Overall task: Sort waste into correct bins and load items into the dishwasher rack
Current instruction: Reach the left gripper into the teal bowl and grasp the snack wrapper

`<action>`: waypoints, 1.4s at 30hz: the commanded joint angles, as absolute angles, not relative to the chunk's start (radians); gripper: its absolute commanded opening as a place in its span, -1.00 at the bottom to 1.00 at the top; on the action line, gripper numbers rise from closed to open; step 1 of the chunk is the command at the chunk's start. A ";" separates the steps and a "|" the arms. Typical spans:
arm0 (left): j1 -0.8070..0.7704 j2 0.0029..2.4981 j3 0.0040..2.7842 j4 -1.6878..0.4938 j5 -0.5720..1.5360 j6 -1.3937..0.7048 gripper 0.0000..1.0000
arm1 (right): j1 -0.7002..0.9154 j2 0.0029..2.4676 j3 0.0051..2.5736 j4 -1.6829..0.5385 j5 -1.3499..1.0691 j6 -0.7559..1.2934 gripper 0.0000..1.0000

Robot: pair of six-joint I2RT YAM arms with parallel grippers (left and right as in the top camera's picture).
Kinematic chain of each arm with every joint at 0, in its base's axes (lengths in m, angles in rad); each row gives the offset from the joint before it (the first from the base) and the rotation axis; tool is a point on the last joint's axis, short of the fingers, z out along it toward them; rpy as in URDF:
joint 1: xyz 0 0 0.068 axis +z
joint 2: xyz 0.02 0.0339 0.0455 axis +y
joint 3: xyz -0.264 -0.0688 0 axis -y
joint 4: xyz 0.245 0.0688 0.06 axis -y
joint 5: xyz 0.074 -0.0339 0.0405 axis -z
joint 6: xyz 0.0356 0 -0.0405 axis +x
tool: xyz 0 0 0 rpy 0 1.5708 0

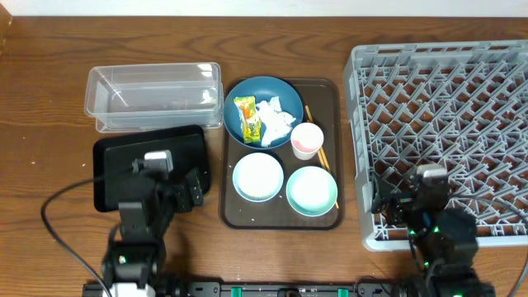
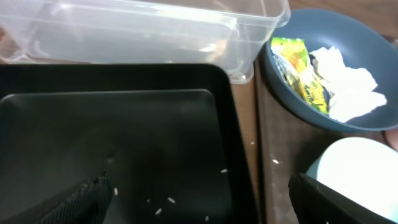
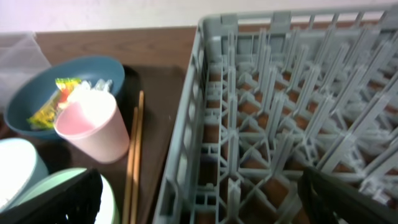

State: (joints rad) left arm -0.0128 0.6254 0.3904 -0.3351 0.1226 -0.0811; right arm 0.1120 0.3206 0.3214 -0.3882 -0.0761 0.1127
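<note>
- left end effector (image 2: 202, 202) and right end effector (image 3: 202, 202) both sit wide open, holding nothing
- snack wrapper (image 1: 247, 120) and tissue (image 1: 278, 121) lie touching in the dark-blue dish (image 1: 262, 84)
- risk imo: pinching both together, so tissue rides into the wrong bin

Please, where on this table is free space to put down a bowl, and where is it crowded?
Bare table lies left of the clear tub and black tray. The rack holds no dishes. The brown tray is crowded: dish, cup, chopsticks, pale-blue bowl, mint bowl; only a narrow strip separates it from the rack.
</note>
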 commanded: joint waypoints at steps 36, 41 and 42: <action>-0.038 1.114 0.990 -0.719 0.328 -0.086 0.85 | 0.110 0.672 0.843 -0.867 -0.112 0.099 0.98; -0.104 1.261 1.092 -0.687 0.322 -0.086 0.84 | 0.110 0.672 0.843 -0.868 -0.112 0.099 0.99; -0.118 1.286 1.105 -0.677 0.315 -0.086 0.84 | 0.110 0.672 0.843 -0.868 -0.112 0.099 0.98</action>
State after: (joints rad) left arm -0.0822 1.2209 1.0508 -0.6914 0.3161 -0.0814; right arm 0.1120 0.6739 0.8196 -0.8669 -0.1051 0.1089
